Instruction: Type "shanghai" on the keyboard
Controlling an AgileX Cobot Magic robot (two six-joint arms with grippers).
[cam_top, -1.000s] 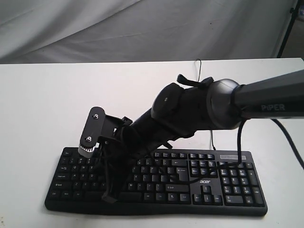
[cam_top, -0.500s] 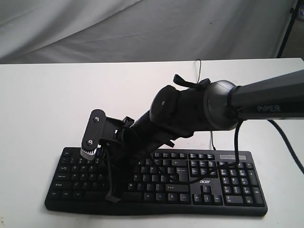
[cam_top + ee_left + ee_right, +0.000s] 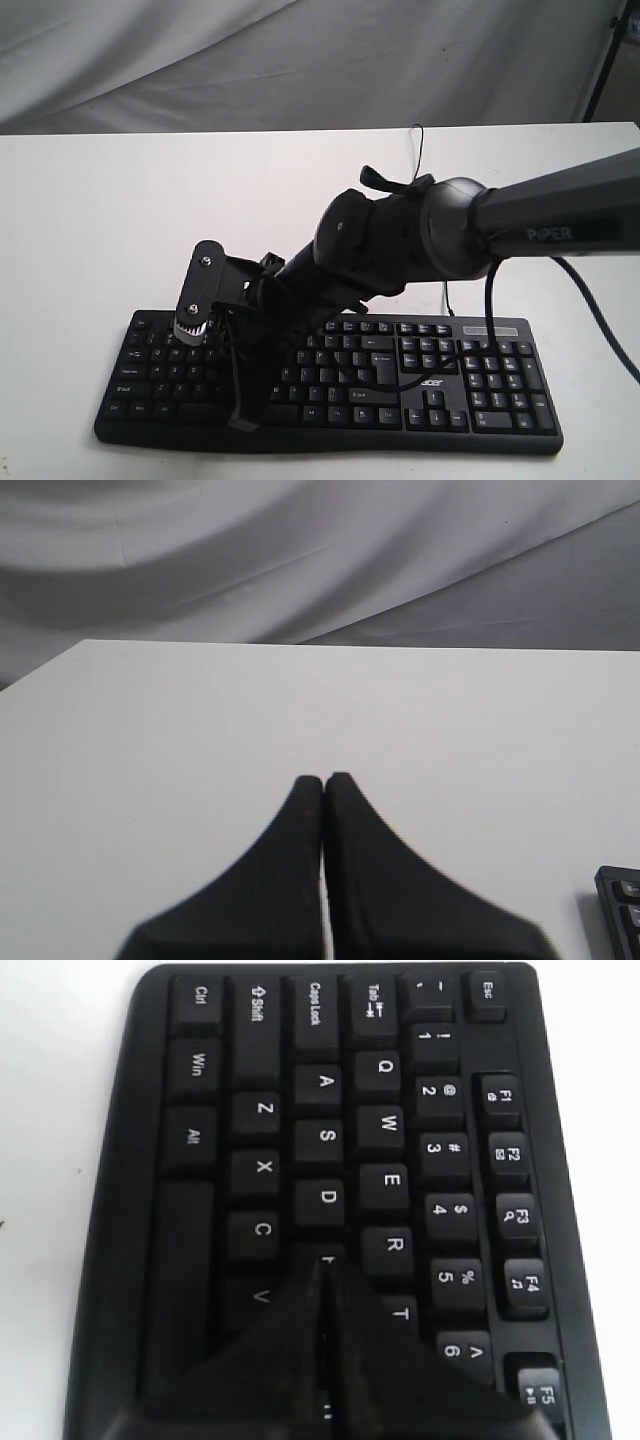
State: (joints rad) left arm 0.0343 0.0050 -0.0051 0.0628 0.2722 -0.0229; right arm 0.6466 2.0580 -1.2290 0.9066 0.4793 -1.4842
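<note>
Right arm point(image 3: 570, 210) was a dark grey tube with white "PiPER" lettering point(image 3: 550, 234), a rounded grey joint point(image 3: 455, 232) and a black wrapped wrist point(image 3: 365, 245). Black oblong plate point(image 3: 202, 285) had two silver screws and a ribbed silver end. Thin black cable point(image 3: 488, 300) hung off the arm. Left gripper point(image 3: 322, 779) and right gripper point(image 3: 322, 1265) were matte black and tapered.

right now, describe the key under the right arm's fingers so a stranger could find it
On the white table lies a black keyboard; find the row reading A, S, D. The key is the next one after D, beside R, and unlike its neighbours its letter is mostly covered by the shut right fingers.
</note>
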